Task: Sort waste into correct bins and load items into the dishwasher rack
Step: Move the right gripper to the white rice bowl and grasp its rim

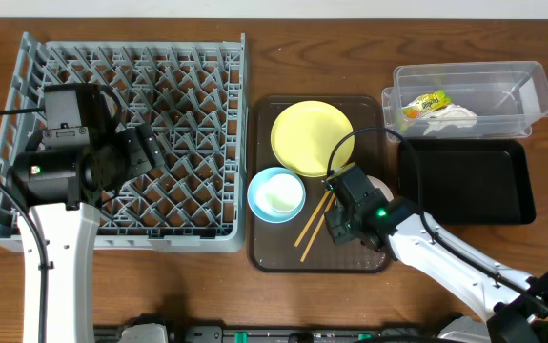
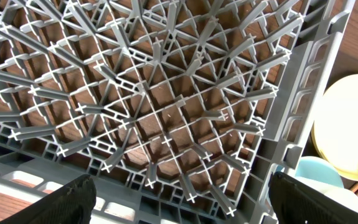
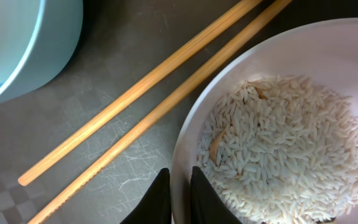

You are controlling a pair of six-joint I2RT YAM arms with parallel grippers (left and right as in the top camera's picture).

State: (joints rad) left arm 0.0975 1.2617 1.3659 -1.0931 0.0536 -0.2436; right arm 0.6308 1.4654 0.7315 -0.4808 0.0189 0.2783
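My right gripper is shut on the near rim of the white bowl, one finger inside and one outside. The bowl holds loose white rice grains. Two wooden chopsticks lie beside it on the brown tray, with the light blue bowl past them. From overhead, the right gripper covers most of the white bowl. The yellow plate, blue bowl and chopsticks rest on the tray. My left gripper hangs open above the grey dishwasher rack, holding nothing.
The brown serving tray sits between the rack and the bins. The clear tub at back right holds the green-and-orange wrapper and a white tissue. In front of it lies the black tray.
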